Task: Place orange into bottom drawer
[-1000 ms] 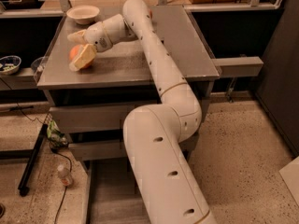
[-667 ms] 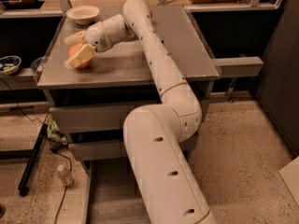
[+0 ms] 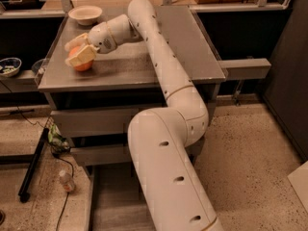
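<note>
Compared with a second ago, the pincer (image 3: 77,50) and the orange (image 3: 81,64) are a little nearer to the left edge of the table (image 3: 192,47); the change is small. The pincer is closed around the orange, with one pale finger over its top and the other behind it, so I judge that the fruit is gripped. Whether the orange is already lifted from the table top or only rests on it, I cannot tell. It is at the front-left part of the table, close to the edge, with the bowl (image 3: 85,14) well behind it at the far-left corner.

The bottom drawer (image 3: 111,196) is pulled out under the front of the table, low at the floor, and the robot's arm (image 3: 163,66) covers a part of it.

The risks come from the long way down. The orange is round and the fingers cover only a part of it — if the hold is not centred, the fruit can roll out during the descent and fall to the floor in front of the table. The path goes over the table's front edge and past the two closed upper drawers, so the pincer or the fruit can knock there. Also the arm itself hangs above the drawer — a release too far to the side would drop the orange beside the tray.
</note>
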